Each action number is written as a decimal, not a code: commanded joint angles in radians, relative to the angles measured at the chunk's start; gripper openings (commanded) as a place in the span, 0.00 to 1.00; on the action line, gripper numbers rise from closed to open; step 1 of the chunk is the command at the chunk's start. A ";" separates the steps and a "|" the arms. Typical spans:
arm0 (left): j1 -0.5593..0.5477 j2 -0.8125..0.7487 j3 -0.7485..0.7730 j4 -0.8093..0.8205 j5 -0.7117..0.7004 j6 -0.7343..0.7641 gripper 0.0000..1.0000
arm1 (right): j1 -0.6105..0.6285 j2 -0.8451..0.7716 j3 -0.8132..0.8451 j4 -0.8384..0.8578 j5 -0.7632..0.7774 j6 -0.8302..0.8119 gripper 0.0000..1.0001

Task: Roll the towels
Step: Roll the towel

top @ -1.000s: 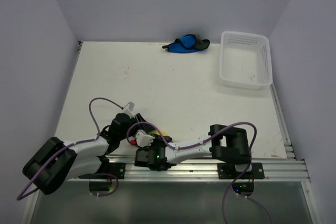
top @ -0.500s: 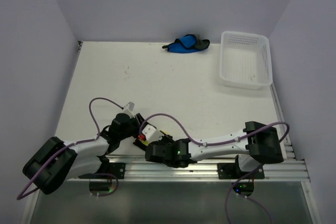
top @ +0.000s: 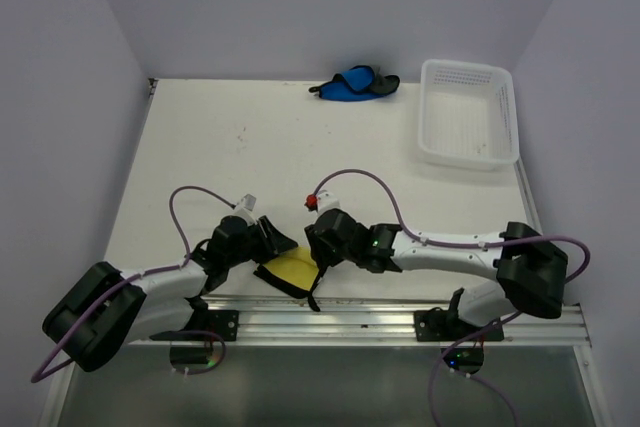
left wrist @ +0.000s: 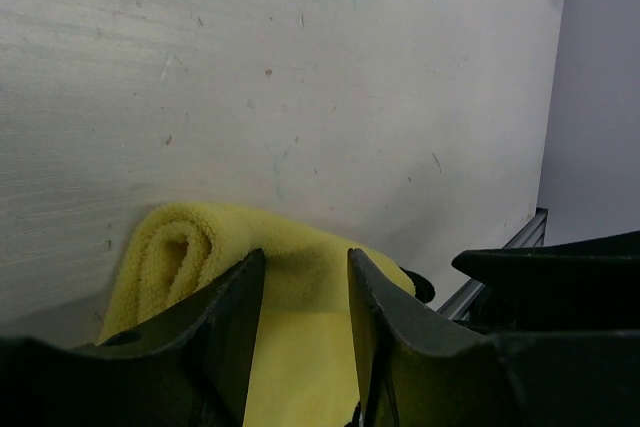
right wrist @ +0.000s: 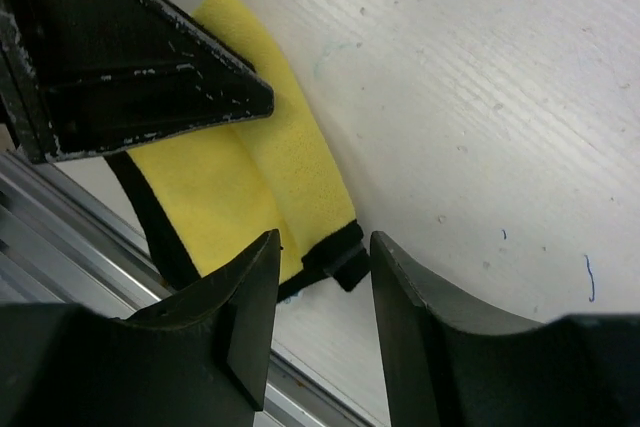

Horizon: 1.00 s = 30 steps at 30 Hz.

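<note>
Top external view: white table, matte and lightly scuffed, is carrying all items; a ribbed aluminium rail is running along the lower edge.

Item 1: yellow towel. Soft, nubby cloth with black edging, it is lying folded in flat layers at lower centre of the frame, just above the rail. The left wrist view is showing one end curled into a loose rounded fold. The right wrist view is showing two overlapping panels, a black hem and a small black tab at the corner.

Item 2: blue towel. It is lying crumpled in a dark-edged heap at upper centre, well apart from both arms.

Item 3: basket. White perforated plastic, rectangular, it is sitting at upper right.

Item 4: left gripper. It is sitting at the yellow towel's left side. Its black fingers are standing apart, straddling the cloth and hanging over it; nothing is being pinched.

Item 5: right gripper. It is sitting at the yellow towel's right side. Its fingers are standing apart above the hemmed corner, holding nothing.
</note>
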 commanded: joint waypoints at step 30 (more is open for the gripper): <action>0.007 0.000 0.043 -0.178 -0.111 0.108 0.45 | -0.114 0.115 -0.115 0.217 -0.257 0.024 0.00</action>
